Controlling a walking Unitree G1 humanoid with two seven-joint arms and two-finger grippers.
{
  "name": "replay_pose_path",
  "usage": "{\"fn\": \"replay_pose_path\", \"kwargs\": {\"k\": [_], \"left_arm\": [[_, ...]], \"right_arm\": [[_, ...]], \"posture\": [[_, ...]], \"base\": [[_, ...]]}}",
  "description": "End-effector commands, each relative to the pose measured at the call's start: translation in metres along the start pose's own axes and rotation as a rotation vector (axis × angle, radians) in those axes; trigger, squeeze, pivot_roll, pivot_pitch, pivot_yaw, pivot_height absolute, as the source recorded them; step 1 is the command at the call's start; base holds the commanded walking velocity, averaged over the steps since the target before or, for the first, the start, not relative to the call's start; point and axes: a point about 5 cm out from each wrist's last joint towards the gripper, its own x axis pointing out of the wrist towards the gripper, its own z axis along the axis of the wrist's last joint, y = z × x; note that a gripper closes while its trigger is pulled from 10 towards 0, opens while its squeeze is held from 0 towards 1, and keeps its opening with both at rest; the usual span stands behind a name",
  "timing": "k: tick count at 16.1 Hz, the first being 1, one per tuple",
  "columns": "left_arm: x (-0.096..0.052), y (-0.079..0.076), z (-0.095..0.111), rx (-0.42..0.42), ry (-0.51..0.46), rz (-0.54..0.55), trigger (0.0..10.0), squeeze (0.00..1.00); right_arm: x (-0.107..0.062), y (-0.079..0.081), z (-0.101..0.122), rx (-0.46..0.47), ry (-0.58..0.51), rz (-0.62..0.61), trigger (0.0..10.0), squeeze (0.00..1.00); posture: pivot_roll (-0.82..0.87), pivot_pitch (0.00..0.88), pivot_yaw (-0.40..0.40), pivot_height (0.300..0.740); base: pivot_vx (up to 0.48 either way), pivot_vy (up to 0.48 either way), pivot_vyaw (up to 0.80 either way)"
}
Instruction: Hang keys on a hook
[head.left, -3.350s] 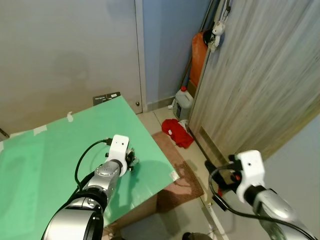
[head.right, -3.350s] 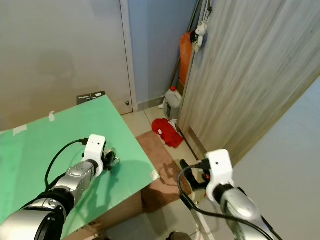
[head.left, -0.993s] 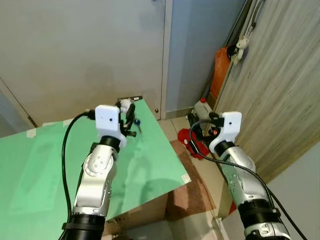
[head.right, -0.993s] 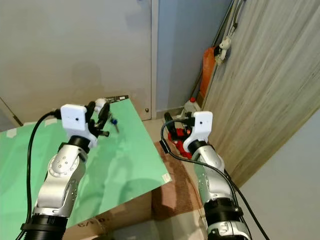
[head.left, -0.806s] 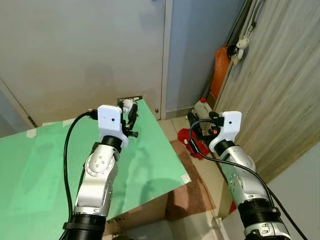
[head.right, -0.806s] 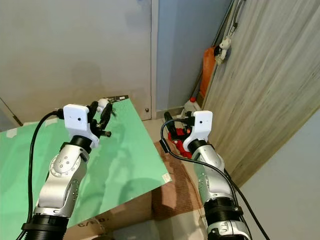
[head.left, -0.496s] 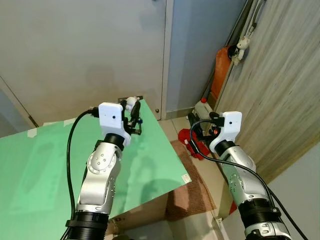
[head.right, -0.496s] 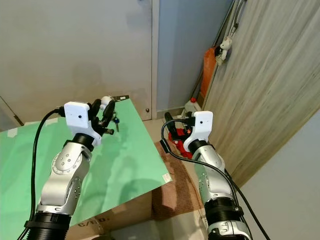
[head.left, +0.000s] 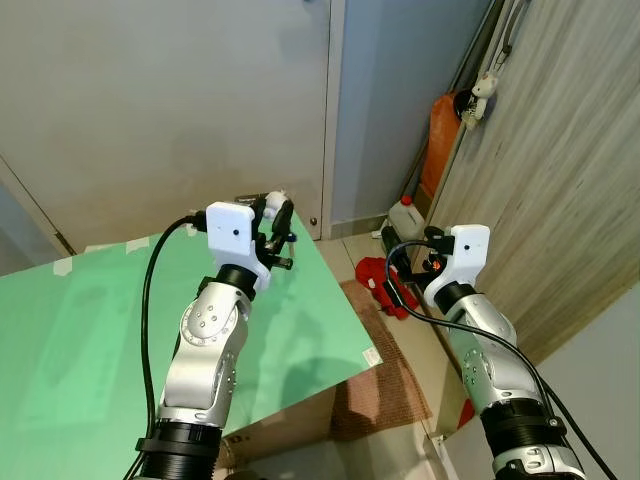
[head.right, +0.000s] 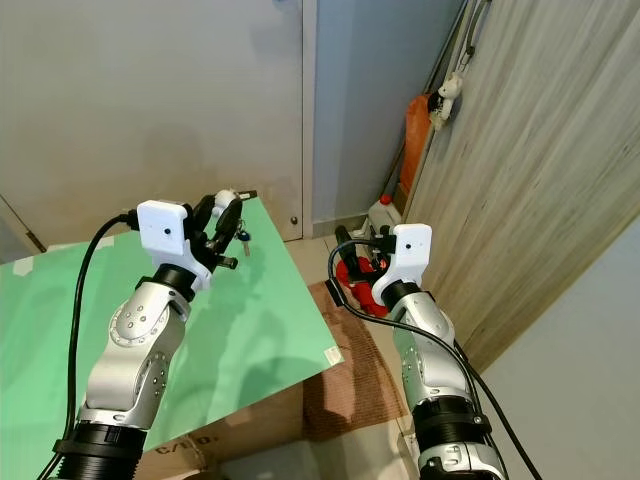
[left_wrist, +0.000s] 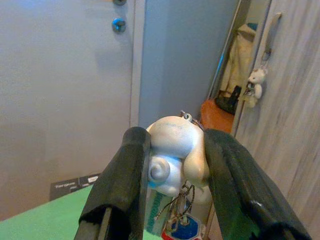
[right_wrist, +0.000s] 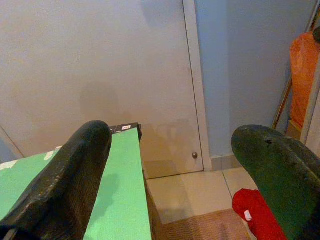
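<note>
The pick-up looks done and the hanging is all still to come. Nearest, the left gripper has its two black fingers closed tight on the pale rounded charm of the keys, which dangle below on a short wire ring with what looks like a blue tag; no slack shows between pads and charm. In the head views that gripper is raised off the green tabletop, above its far right corner, so the keys are in the air and resting on nothing. The right gripper is spread wide with nothing between its fingers, held out past the tabletop's right edge, over the brown mat and the red cloth on the floor. Farther off stand the grey door behind the table's far edge and a wood-grain panel on the right, with a small white toy bear hanging from a fitting near its left edge. That fitting may be a hook, though it is too small to tell. I judge that carrying the keys across, finding the hook and slipping the ring over it all remain.
</note>
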Motion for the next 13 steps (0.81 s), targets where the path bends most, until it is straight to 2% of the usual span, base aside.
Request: {"fn": "replay_pose_path", "kwargs": {"k": [1, 4, 12, 13], "left_arm": [[0.003, -0.005, 0.0071, -0.005, -0.021, -0.029, 0.0, 0.0], [0.0042, -0.0091, 0.0086, -0.004, -0.024, -0.045, 0.0, 0.0], [0.0057, -0.0078, 0.0094, -0.005, -0.02, -0.041, 0.0, 0.0], [0.0059, -0.0077, 0.009, -0.012, -0.019, -0.04, 0.0, 0.0]], "right_arm": [[-0.0032, -0.0046, -0.0039, 0.004, 0.023, -0.02, 10.0, 0.0], [-0.0046, -0.0074, -0.0047, 0.007, 0.028, -0.031, 10.0, 0.0], [-0.0041, -0.0086, -0.0065, 0.009, 0.047, -0.038, 10.0, 0.0], [-0.0043, -0.0089, -0.0071, 0.007, 0.053, -0.04, 10.0, 0.0]], "posture": [[-0.02, 0.0, 0.029, 0.74], [-0.03, 0.0, 0.032, 0.74], [-0.03, 0.0, 0.031, 0.74], [-0.03, 0.0, 0.031, 0.74]], "base": [[0.0, 0.0, 0.0], [-0.27, 0.0, 0.0], [-0.301, 0.0, 0.0], [0.0, 0.0, 0.0]]}}
